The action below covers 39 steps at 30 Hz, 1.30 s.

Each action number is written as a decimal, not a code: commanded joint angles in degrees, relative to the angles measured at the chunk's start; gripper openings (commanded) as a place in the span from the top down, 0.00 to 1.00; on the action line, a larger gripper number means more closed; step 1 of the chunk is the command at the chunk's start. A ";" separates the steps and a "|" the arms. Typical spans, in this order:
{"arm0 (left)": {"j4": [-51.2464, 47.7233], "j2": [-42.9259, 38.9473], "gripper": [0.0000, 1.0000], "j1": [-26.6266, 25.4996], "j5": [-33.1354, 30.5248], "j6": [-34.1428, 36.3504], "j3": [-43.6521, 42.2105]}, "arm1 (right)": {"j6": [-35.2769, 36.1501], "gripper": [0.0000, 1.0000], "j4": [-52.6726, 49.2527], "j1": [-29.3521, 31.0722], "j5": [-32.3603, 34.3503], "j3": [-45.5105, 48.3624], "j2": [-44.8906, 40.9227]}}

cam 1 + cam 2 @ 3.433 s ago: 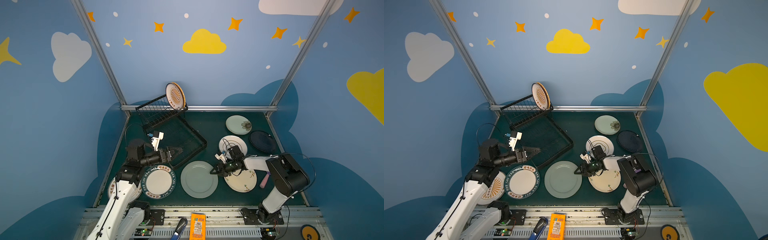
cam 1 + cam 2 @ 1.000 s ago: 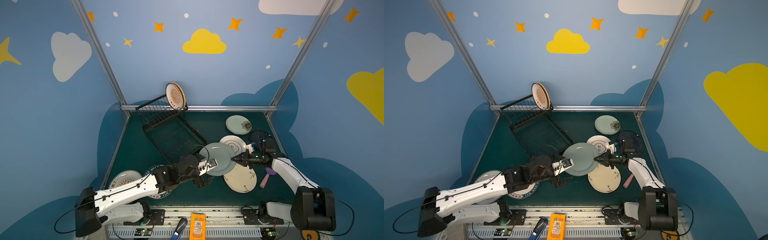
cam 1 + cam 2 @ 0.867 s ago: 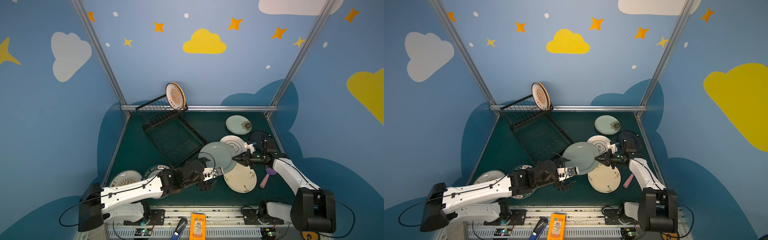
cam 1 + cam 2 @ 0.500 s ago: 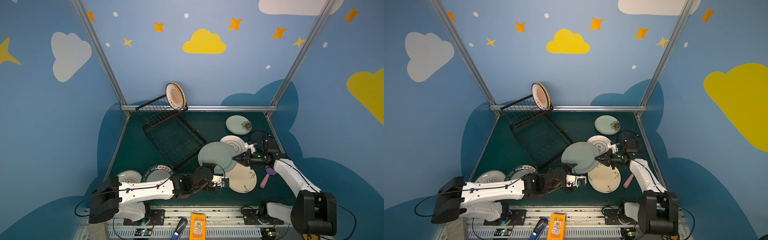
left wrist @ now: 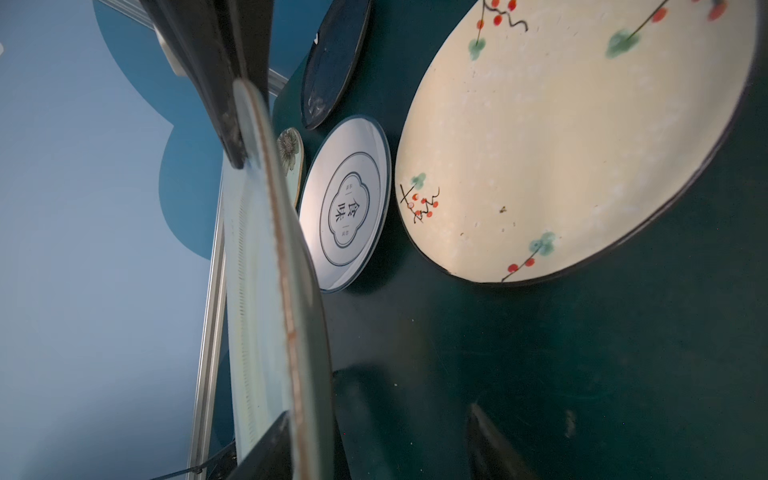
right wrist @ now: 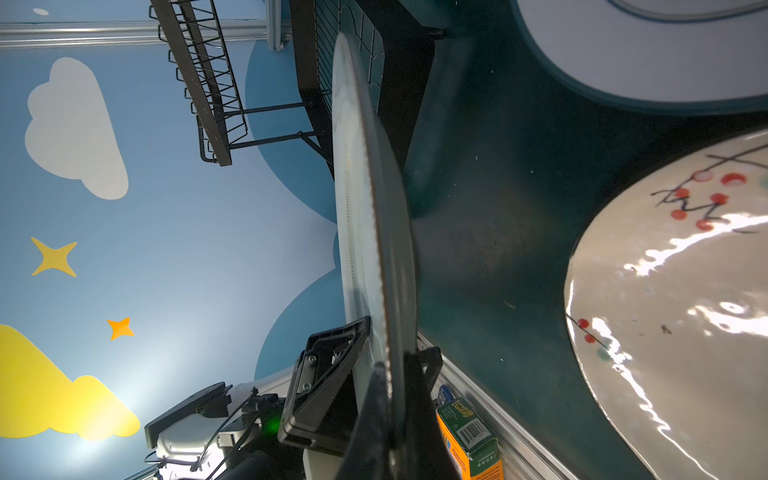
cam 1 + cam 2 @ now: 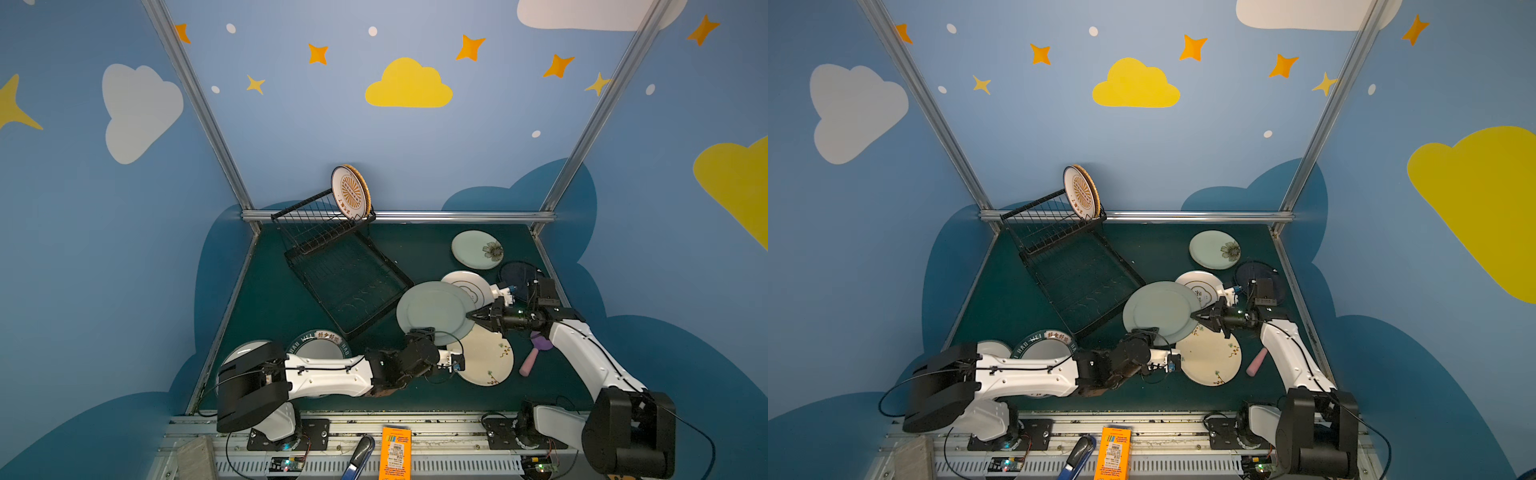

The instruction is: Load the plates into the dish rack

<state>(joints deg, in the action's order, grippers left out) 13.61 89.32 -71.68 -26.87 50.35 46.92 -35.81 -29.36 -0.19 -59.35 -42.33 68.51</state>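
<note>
Overhead, green tabletop point(image 7: 270, 307), pale green plate point(image 7: 432, 309), blue cloudy walls point(image 7: 332, 124)

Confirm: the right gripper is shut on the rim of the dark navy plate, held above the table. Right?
No: the right gripper is shut on the rim of the pale green plate, held above the table, as both top views show. The dark navy plate lies flat.

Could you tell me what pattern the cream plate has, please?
Cream plate: red berries on thin dark stems with green dabs; clearest in the left wrist view.
</note>
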 commanded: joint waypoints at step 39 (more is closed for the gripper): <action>-21.41 -26.00 0.96 0.19 -6.93 -30.09 4.56 | -0.75 0.13 4.58 8.27 12.62 -15.60 -3.01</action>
<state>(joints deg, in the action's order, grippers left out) -4.95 68.73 -72.12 -31.31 32.18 48.29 -38.37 -24.99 6.94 -51.27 -56.86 66.89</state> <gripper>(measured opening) 0.111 0.866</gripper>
